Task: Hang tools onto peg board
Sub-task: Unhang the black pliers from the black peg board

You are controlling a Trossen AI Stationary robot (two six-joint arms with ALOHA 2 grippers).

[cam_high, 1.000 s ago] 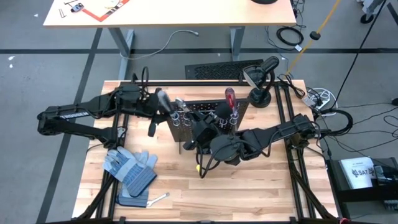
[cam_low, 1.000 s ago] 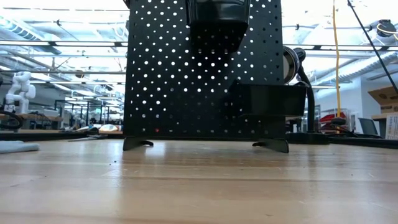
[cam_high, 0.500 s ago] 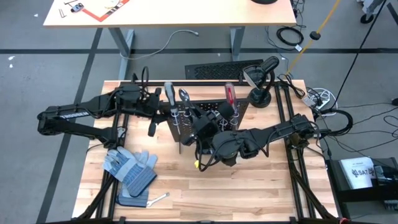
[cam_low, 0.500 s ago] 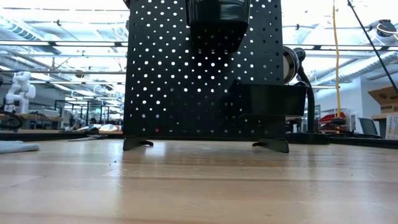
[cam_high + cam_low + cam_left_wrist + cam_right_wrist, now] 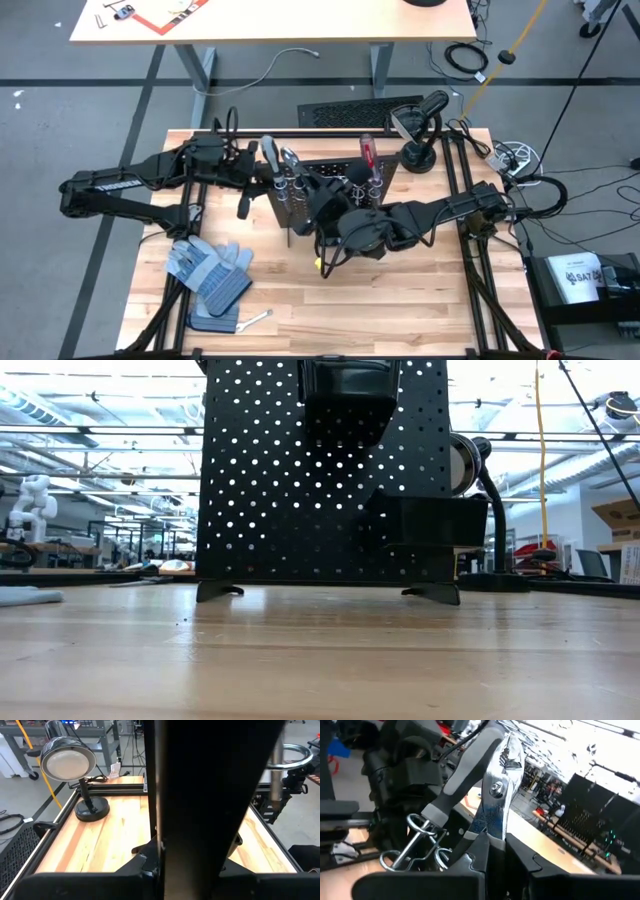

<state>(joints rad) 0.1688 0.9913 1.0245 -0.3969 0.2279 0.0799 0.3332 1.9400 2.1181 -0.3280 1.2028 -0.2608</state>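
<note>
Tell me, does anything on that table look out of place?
A silver wrench lies loose at the near left corner beside the work gloves, while the other tools stand at the peg board. Otherwise nothing stands out.

**Wooden table, with what stands and lies on it**

The table [image 5: 400,300] is pale butcher-block with a black frame along its edges. The peg board [image 5: 250,480] stands upright on two small feet, right below the right pincer [image 5: 322,192] and just beside the left pincer [image 5: 258,178]. A black lamp [image 5: 418,155] stands on its round base at the far edge, beyond the right pincer. The gloves [image 5: 205,268] lie near the front corner, well short of the left pincer, with a wrench [image 5: 256,319] just beside them. A small yellow bit [image 5: 318,267] lies near the board's front.
</note>
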